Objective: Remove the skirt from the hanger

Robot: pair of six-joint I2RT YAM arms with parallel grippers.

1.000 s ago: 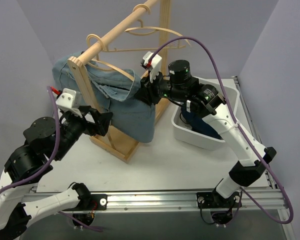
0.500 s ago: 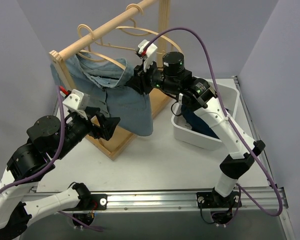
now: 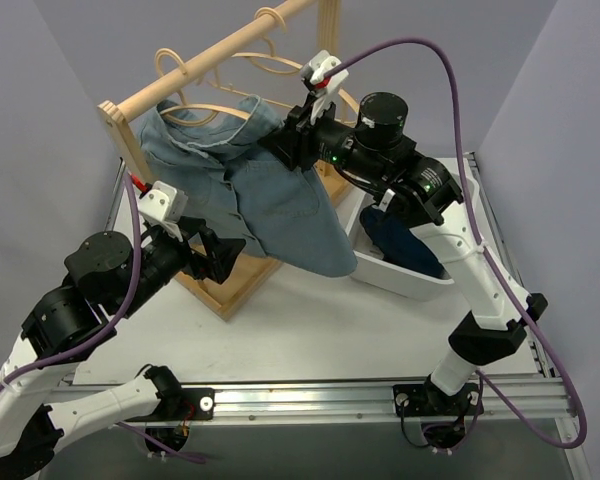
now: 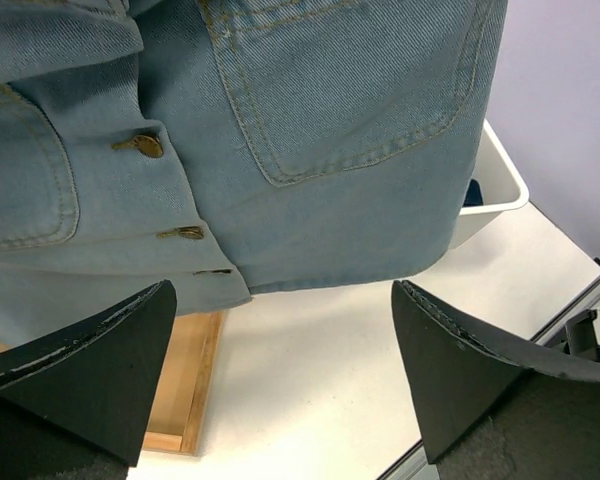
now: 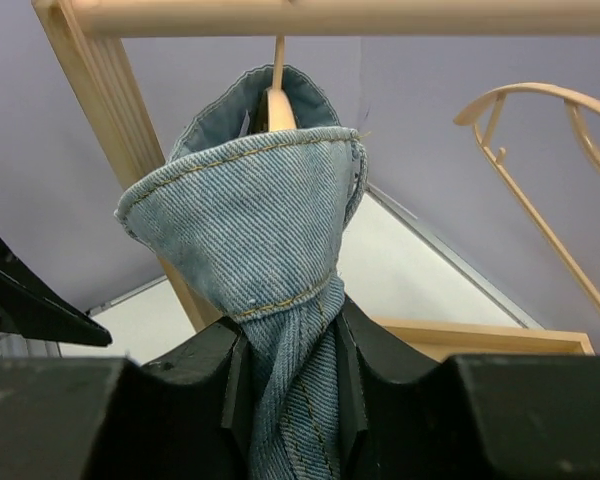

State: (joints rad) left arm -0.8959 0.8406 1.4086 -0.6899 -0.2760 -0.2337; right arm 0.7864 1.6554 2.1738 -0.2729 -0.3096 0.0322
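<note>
denim skirt (image 3: 280, 205) | blue, buttoned | draped on wood hanger (image 3: 195, 112), waistband bunched

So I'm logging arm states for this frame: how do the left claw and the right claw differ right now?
The right claw is shut on the denim skirt, pinching a bunched fold of it; the left claw is open and holds nothing. The right claw sits high, beside the wooden rack, while the left claw sits lower, below the skirt's hem and apart from it. Both have black fingers and both point toward the skirt.
</note>
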